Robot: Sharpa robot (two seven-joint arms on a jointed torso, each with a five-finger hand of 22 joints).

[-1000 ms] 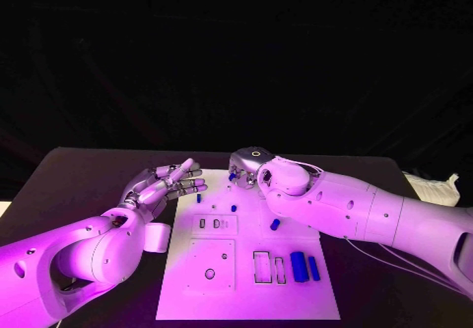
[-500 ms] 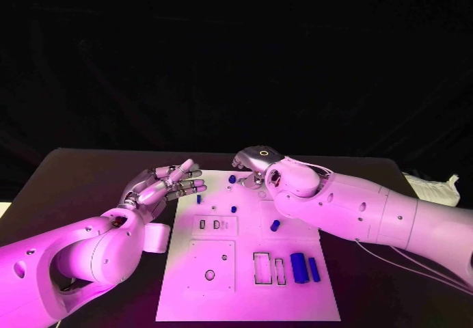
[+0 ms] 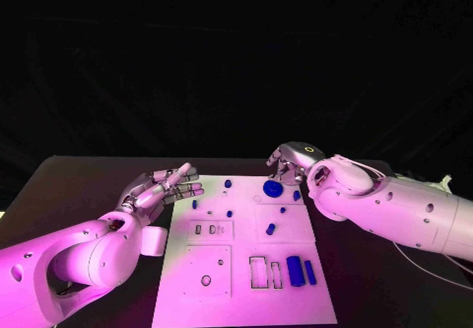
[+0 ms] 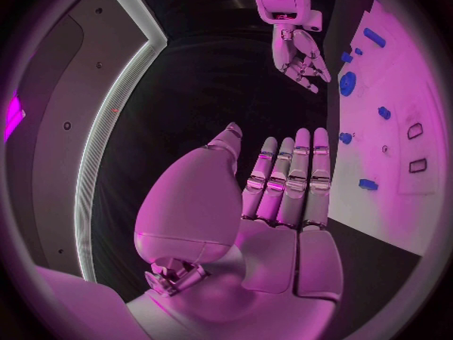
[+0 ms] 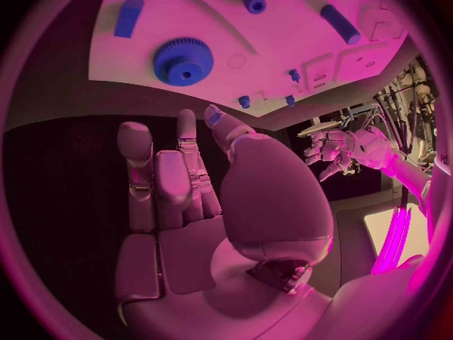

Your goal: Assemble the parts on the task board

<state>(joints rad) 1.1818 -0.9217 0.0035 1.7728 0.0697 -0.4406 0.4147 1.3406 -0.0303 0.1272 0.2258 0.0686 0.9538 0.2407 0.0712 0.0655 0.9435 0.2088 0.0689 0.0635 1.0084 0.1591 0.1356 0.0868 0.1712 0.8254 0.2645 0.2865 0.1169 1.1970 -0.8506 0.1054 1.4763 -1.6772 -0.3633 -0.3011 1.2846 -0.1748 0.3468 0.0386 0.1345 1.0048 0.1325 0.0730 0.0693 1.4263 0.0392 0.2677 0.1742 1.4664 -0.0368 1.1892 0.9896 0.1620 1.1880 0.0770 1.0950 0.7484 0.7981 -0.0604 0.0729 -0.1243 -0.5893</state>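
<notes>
The white task board (image 3: 232, 301) lies in the middle of the black table. A blue gear (image 3: 273, 188) (image 5: 183, 60) (image 4: 347, 83) lies flat near its far right corner. Small blue pegs (image 3: 227, 183) (image 3: 270, 229) are scattered over the far half. Two blue bars (image 3: 294, 270) lie side by side at the near right. My right hand (image 3: 289, 164) (image 5: 180, 181) hovers just past the gear at the board's far right corner, fingers apart and holding nothing. My left hand (image 3: 163, 188) (image 4: 283, 185) floats beside the board's far left edge, fingers straight, palm empty.
Rectangular slots (image 3: 261, 270) and a round hole (image 3: 206, 280) are cut in the board's near half, with smaller slots (image 3: 207, 229) at mid left. A pale crumpled thing (image 3: 441, 183) lies at the table's right edge. Bare black table (image 3: 89, 178) flanks the board.
My right hand has swung from over the board's far middle out to its far right corner. The blue gear it covered now shows on the board. The left hand has barely moved.
</notes>
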